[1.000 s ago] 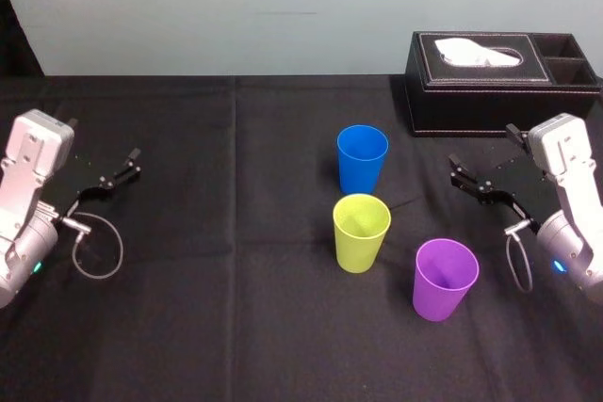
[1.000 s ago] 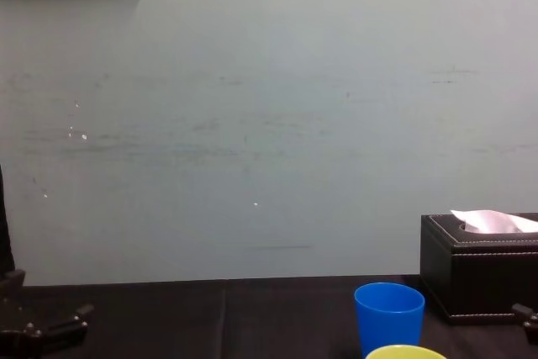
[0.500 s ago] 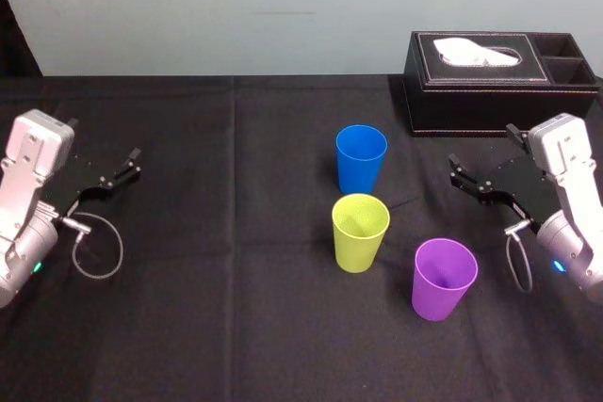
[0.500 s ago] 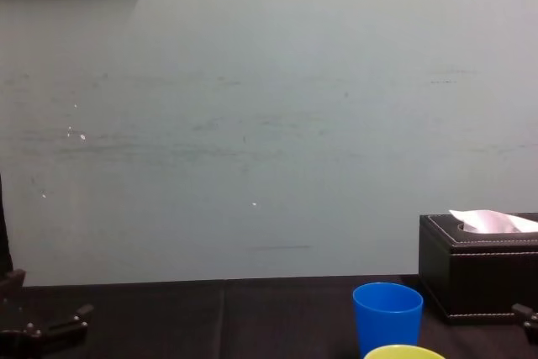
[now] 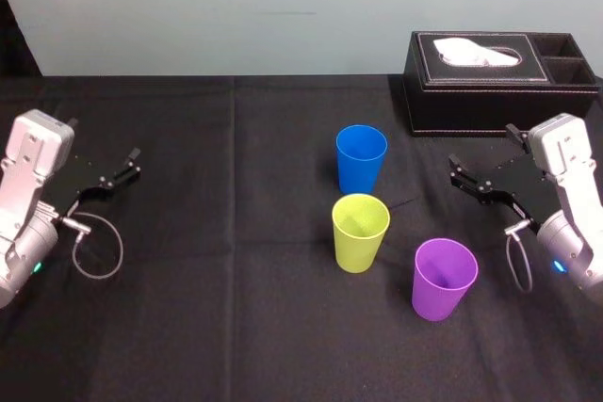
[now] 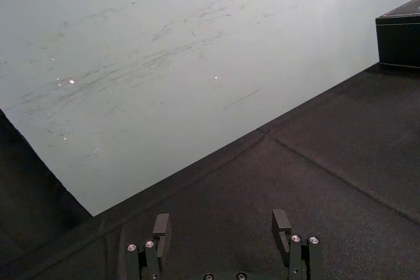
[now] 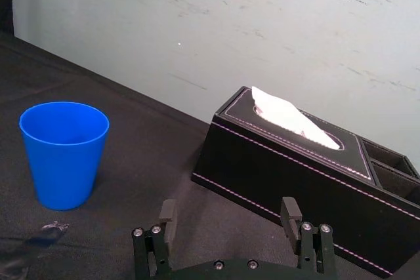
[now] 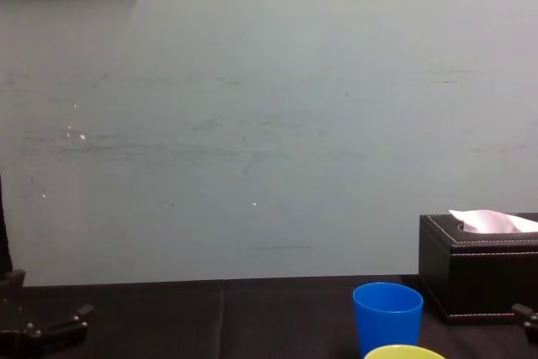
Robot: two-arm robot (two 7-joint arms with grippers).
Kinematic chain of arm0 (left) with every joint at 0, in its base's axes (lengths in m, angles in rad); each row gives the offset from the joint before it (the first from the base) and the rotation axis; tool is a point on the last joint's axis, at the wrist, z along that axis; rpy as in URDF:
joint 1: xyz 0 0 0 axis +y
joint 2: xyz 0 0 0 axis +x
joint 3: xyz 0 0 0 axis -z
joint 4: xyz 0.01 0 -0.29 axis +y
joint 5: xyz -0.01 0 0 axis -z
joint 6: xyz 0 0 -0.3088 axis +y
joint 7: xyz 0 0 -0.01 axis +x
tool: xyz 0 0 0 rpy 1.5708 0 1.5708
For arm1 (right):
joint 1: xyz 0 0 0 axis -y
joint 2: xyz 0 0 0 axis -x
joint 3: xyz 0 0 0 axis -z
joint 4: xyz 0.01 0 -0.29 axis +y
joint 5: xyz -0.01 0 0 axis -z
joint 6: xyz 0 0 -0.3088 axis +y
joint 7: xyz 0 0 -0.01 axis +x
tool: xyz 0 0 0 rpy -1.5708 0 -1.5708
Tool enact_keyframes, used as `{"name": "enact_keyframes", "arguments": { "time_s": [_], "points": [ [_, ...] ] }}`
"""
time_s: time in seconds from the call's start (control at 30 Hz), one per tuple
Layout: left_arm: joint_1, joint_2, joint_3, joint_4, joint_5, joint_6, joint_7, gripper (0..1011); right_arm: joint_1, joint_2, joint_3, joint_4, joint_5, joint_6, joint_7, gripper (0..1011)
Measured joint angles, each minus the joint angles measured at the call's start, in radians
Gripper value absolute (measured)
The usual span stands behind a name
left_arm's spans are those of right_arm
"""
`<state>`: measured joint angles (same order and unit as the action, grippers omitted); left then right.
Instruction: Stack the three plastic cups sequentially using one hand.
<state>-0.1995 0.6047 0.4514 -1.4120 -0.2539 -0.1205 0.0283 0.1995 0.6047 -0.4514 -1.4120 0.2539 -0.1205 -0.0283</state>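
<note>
Black cloth covers the table (image 5: 236,327), where a black tissue box (image 5: 499,82) sits at the far right and three plastic cups stand upright, mouths up, near the middle. The blue cup (image 5: 361,159) is farthest back, the yellow-green cup (image 5: 360,233) just in front of it, and the purple cup (image 5: 444,280) nearest, off to the right. All three stand apart, none yet nested.

The right gripper (image 7: 228,211) hangs near the table's right edge, in front of the tissue box, its jaws spread wide and empty. The left gripper (image 6: 221,224) is parked well apart at the left edge, jaws likewise apart and holding nothing.

The cups look light, thin-walled and smooth, so they would likely tip or skid at a sideways nudge and flex under a hard squeeze. The rim, with one finger inside and one outside, or the upper wall, seems the safest hold. The taper should guide one cup into the next.

Compared with a second ago, nothing has changed: the cups stand where they were and both arms remain in place.
</note>
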Motion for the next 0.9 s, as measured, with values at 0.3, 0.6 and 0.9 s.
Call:
{"name": "enact_keyframes", "arguments": {
  "time_s": [0.3,0.6,0.9],
  "points": [
    [0.000,0.000,0.000,0.000,0.000,0.000,0.000,1011,0.000,0.000,0.000,0.000,0.000,0.000,0.000,1002],
    [0.000,0.000,0.000,0.000,0.000,0.000,0.000,1011,0.000,0.000,0.000,0.000,0.000,0.000,0.000,1002],
    [0.000,0.000,0.000,0.000,0.000,0.000,0.000,1011,0.000,0.000,0.000,0.000,0.000,0.000,0.000,1002]
  ]
}}
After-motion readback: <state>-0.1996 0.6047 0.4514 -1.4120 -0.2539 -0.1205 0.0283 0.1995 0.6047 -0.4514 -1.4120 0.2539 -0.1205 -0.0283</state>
